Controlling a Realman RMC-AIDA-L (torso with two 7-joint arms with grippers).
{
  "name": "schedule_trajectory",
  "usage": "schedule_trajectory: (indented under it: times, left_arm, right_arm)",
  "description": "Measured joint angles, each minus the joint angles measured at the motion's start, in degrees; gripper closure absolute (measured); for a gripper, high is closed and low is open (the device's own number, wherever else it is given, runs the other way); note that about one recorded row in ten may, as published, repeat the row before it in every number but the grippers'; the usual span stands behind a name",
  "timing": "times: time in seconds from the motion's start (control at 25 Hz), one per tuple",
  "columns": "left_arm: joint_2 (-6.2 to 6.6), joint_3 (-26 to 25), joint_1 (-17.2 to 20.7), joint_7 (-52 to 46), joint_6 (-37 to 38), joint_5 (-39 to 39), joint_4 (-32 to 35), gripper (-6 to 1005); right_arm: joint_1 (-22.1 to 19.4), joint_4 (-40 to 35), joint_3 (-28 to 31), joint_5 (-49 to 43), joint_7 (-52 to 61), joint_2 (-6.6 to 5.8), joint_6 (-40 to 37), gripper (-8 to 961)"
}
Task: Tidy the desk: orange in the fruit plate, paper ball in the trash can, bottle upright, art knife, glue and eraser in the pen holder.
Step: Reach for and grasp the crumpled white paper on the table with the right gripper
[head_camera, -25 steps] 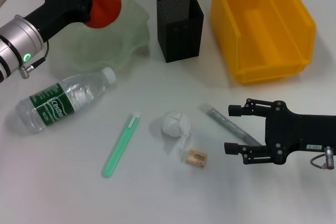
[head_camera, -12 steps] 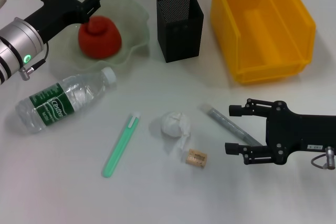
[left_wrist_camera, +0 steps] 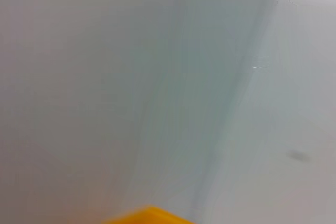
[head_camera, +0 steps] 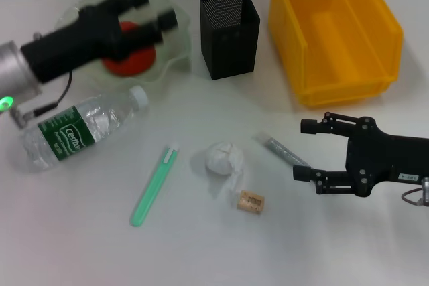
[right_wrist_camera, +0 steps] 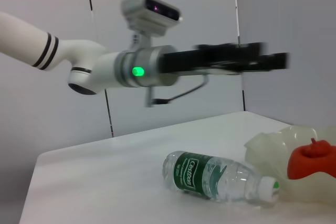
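Head view: left gripper [head_camera: 151,13], spread wide above the orange [head_camera: 131,58], stayed well clear of the fruit plate [head_camera: 177,48]; right gripper [head_camera: 307,149] gaped idle.

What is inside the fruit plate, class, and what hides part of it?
The orange sits inside the fruit plate. The left pincer, open, hangs over it and covers the fruit's top in the head view. The right wrist view shows its knobby top.

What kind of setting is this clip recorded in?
Likely a staged desk-tidying setup in a lab: a plain white tabletop with desk items laid out, such as a black mesh pen holder, a yellow trash can and a water bottle lying on its side, against bare grey walls.
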Motion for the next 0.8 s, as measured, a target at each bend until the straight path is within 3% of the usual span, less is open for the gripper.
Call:
schedule_trajectory:
  times: [0.04, 0.16, 0.36, 0.8]
  left_arm:
    - [1.18, 1.62, 1.84, -2.09, 8.06, 3.25, 1.92, 220]
    - [2.30, 1.78, 3.36, -2.26, 14.29, 7.03, 2.15, 174]
    - [3.41, 1.75, 5.05, -0.89, 18.67, 12.70, 2.18, 143]
    - [3.13, 1.56, 7.36, 7.87, 19.30, 19.47, 1.67, 143]
  right_arm:
    - [0.15, 0.05, 0.03, 0.09, 0.09, -0.13, -0.04, 185]
    - [0.33, 0.04, 0.11, 0.52, 0.56, -0.20, -0.10, 186]
    - [0.58, -0.09, 0.11, 0.83, 1.19, -0.25, -0.22, 188]
    - [1.50, -0.68, 0.01, 0.83, 5.13, -0.49, -2.41, 192]
